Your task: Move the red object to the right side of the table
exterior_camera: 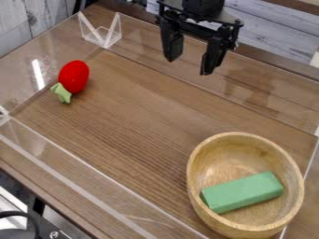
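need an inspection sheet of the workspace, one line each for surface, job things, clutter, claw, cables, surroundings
surface: brown wood table, low clear walls round its edge
job's things: red toy with light green end, lying near the left edge of the picture, not in the claw
clutter: wooden bowl at lower right with green block inside; clear bent piece at upper left
claw: open, black, above the far part of the table, holding nothing
cables: black, at lower left corner, off the table
surroundings: grey wood-grain surface at upper left corner
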`<move>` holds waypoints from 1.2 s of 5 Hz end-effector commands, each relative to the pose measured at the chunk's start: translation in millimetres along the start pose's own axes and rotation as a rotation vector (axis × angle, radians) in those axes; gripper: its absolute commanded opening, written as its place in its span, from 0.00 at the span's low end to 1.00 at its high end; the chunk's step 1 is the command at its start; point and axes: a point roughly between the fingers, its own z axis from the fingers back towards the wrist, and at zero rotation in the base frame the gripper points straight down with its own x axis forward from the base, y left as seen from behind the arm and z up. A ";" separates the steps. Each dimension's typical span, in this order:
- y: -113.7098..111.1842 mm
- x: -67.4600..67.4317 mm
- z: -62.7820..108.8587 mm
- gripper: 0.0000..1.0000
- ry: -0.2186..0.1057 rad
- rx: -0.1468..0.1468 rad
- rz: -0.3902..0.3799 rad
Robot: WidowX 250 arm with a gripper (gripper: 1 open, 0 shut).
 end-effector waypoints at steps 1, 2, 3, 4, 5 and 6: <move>-0.6 -1.5 -6.9 1.00 0.032 0.005 -0.059; 25.3 -4.6 -10.8 1.00 0.032 0.004 0.054; 65.4 -9.7 -8.7 1.00 0.010 0.006 0.204; 104.1 -25.2 -14.7 1.00 -0.014 0.014 0.280; 143.2 -37.1 -24.4 1.00 -0.033 0.022 0.359; 175.1 -34.6 -31.5 1.00 -0.043 0.019 0.391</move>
